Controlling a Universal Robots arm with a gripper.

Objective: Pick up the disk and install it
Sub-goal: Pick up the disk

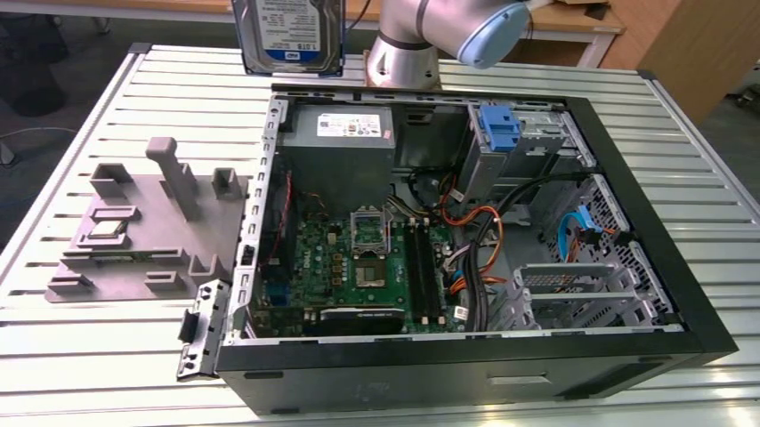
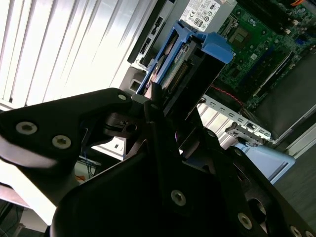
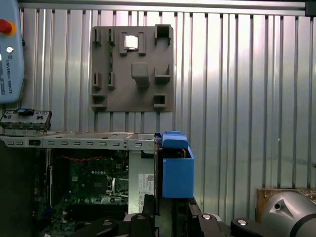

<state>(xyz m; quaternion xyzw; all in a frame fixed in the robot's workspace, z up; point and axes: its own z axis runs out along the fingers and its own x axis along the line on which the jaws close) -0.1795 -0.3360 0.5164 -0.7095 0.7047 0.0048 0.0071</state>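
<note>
Hand clenched on the disk, dark fingers pressing its blue carrier from 2 sides. In the exterior view the disk is held upright beyond the far wall of the open computer case, label facing the camera, just beside the arm's silver link. The case lies on the slatted metal surface, and a grey fixture plate rests at the exterior view's left of it. Inside the case, the power supply sits nearest the disk.

Exterior view looks down into the computer case; both wrist views peer past the disk onto the motherboard
</note>
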